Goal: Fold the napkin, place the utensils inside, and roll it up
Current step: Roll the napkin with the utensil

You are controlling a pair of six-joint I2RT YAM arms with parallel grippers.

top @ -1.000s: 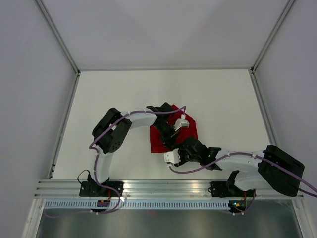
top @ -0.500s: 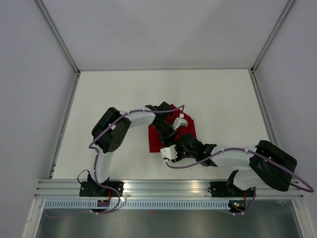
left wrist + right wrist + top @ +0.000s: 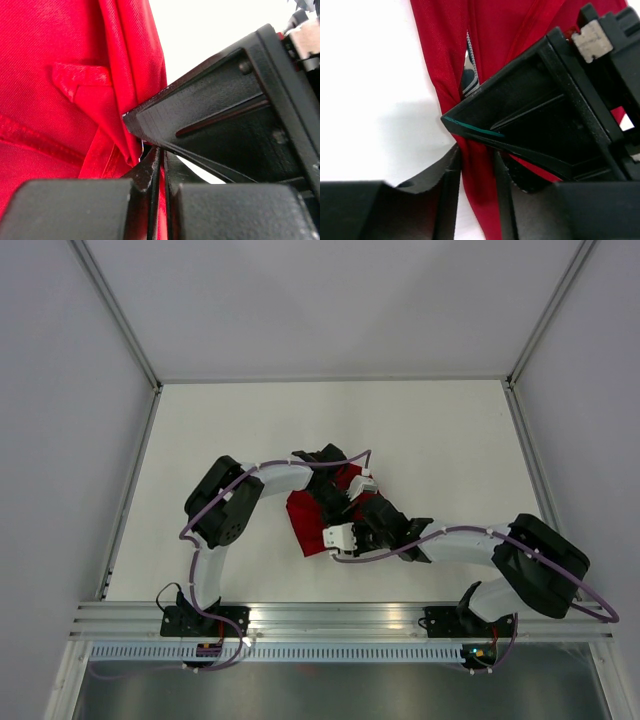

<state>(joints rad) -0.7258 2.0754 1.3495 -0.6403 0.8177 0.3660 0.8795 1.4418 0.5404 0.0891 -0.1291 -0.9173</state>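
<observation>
The deep-red napkin (image 3: 305,522) lies bunched on the white table between my two arms. My left gripper (image 3: 345,502) reaches in from the upper left. In the left wrist view it (image 3: 161,167) is shut on a thin layer of the napkin (image 3: 60,75). My right gripper (image 3: 355,520) comes in from the right. In its wrist view it (image 3: 476,167) is closing on a narrow fold of the napkin (image 3: 490,30). A silvery, toothed utensil (image 3: 470,75) peeks out of the folds; the rest of it is hidden. The two grippers sit tip to tip.
The white table (image 3: 450,440) is ringed by a metal frame, with grey walls on three sides. The left gripper's black finger (image 3: 530,105) crowds the right wrist view. The right gripper's finger (image 3: 225,120) fills much of the left wrist view.
My right gripper has moved up and left onto the napkin and narrowed its jaws around a fold. The napkin has bunched and shifted left. The left gripper has kept its grip.
</observation>
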